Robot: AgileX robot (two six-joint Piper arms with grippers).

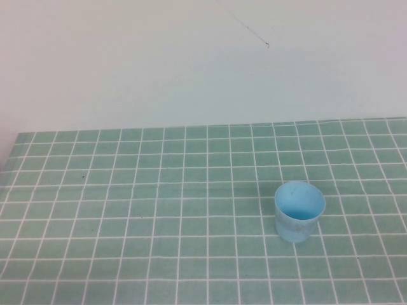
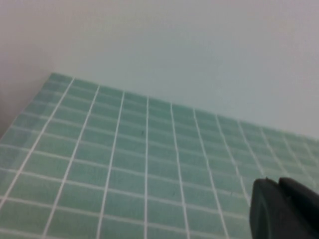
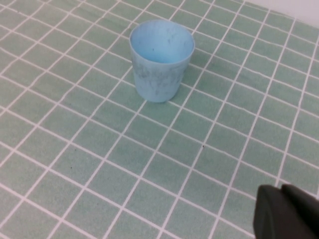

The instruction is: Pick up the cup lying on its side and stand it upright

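Cup [image 1: 299,218] upright on tablecloth [image 1: 127,190], left gripper [image 2: 286,209], right gripper [image 3: 289,214] apart.

The pale sky-blue cup [image 1: 299,211] [image 3: 160,61] stands upright, mouth up, on the green tiled cloth [image 1: 159,210], well apart from the right gripper [image 3: 289,211], untouched.

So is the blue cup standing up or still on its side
Upright: the cup stands on its narrower base, open mouth up. Neither gripper touches it.
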